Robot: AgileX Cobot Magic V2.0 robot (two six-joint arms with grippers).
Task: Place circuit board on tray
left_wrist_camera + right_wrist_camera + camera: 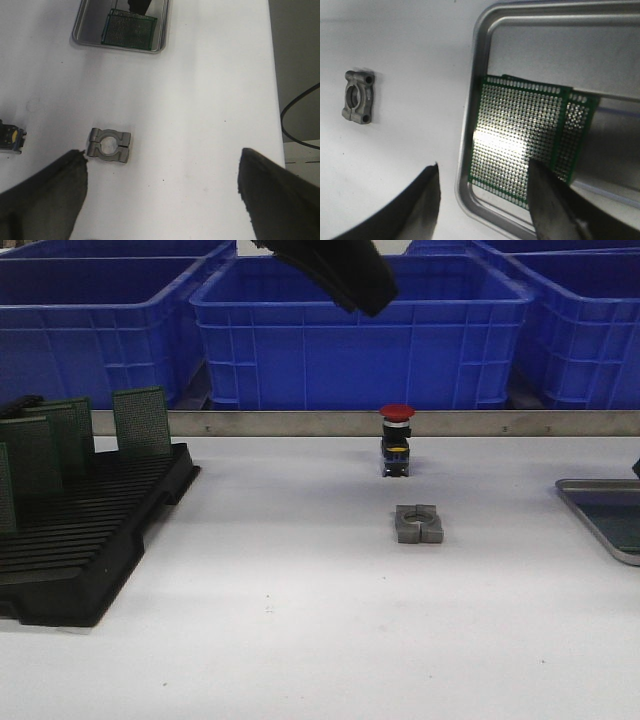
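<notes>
The silver tray point(478, 60) lies at the table's right edge point(592, 504). Two green perforated circuit boards lie in it, one point(517, 130) partly overlapping the other point(579, 132). My right gripper point(482, 200) hangs open just above the tray's corner. One finger is over the upper board and the other is outside the rim; it holds nothing. The left wrist view shows the tray point(80, 31) and a circuit board point(129, 31) from afar. My left gripper point(162, 190) is open and empty, high over the table's middle point(340, 275).
At the left, a black slotted rack point(90, 530) holds several upright green boards point(141, 420). A grey metal clamp point(417, 523) and a red-capped push button point(396, 440) sit mid-table. Blue crates point(360, 335) line the back behind a metal rail.
</notes>
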